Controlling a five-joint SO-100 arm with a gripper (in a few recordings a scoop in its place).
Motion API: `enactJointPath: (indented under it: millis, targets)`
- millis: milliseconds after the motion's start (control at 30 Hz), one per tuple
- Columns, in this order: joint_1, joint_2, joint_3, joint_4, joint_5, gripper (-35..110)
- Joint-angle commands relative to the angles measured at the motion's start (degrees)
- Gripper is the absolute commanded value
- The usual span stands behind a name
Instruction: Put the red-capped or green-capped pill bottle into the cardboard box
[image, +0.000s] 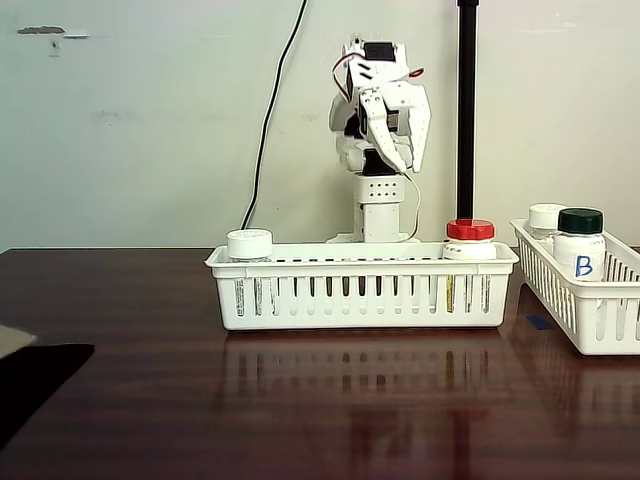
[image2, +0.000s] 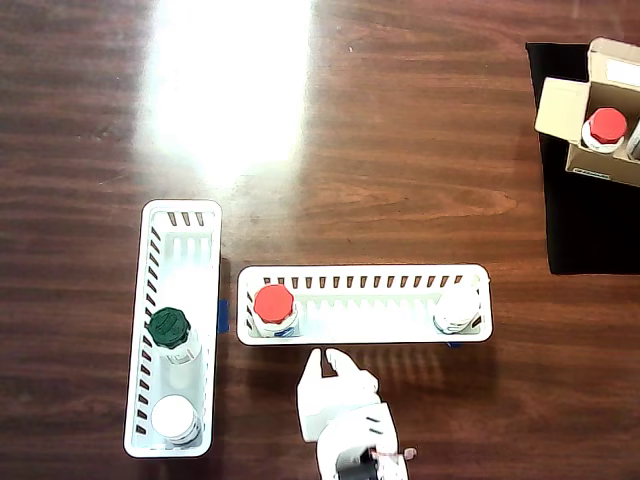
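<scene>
A red-capped pill bottle (image: 470, 238) (image2: 273, 304) stands upright at one end of the middle white basket (image: 360, 298) (image2: 370, 276). In the side basket (image2: 185, 220) (image: 590, 310) stands a green-capped bottle (image2: 168, 327) (image: 581, 245) marked with a blue B. The cardboard box (image2: 562, 110) sits open on a black mat at the top right of the overhead view, with another red-capped bottle (image2: 607, 126) inside. My white gripper (image: 410, 164) (image2: 328, 362) hangs behind the middle basket, fingertips down and together, holding nothing and roughly level with the bottle tops.
White-capped bottles stand in the middle basket (image: 249, 244) (image2: 458, 309) and in the side basket (image: 546, 218) (image2: 175, 419). A black pole (image: 466, 110) rises behind the baskets. The black mat (image2: 590, 220) (image: 35, 375) lies under the box. The dark wooden table (image2: 350, 130) lies bare between baskets and box.
</scene>
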Motion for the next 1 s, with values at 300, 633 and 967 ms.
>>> enactJointPath:
  millis: [300, 633, 967]
  targets:
    - [-6.5, 14.85, 16.08, 0.26, 2.11, 1]
    - [-15.38, 14.68, 24.79, -1.76, -2.02, 1]
    - [-21.27, 14.85, 26.19, -2.81, -12.57, 1]
